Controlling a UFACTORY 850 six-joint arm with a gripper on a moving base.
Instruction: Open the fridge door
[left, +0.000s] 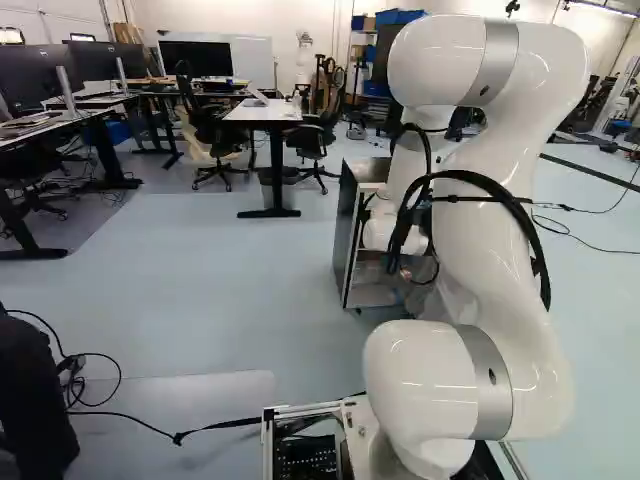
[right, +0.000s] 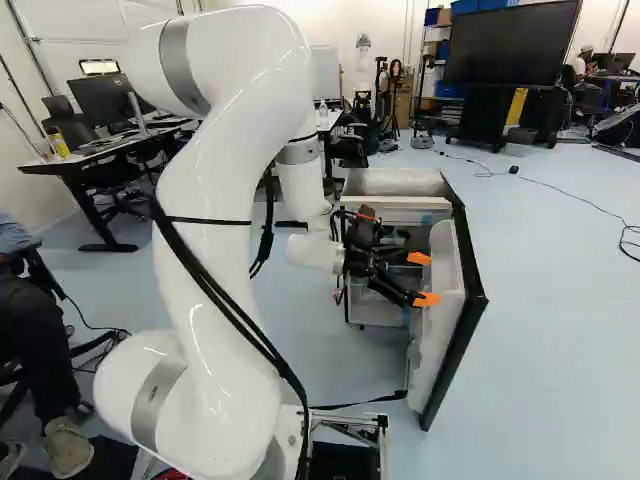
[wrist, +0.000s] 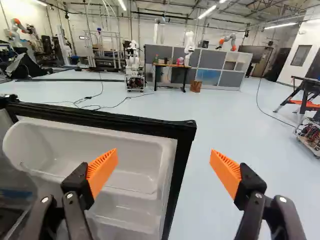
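Arm's lowest joint nearest, white arm rising & reaching fwd. Gripper spread wide, nothing pinched; orange pads well apart. Fridge door already swung wide open, just R of gripper, inner side w/ white door bins facing it. In wrist view, door's black free edge lies ahead, btwn fingers' lines: one finger over bin side, other over floor. Fridge body beyond, on far side of gripper. Big dark screen far R.

Wht arm has gry bands, blk cables
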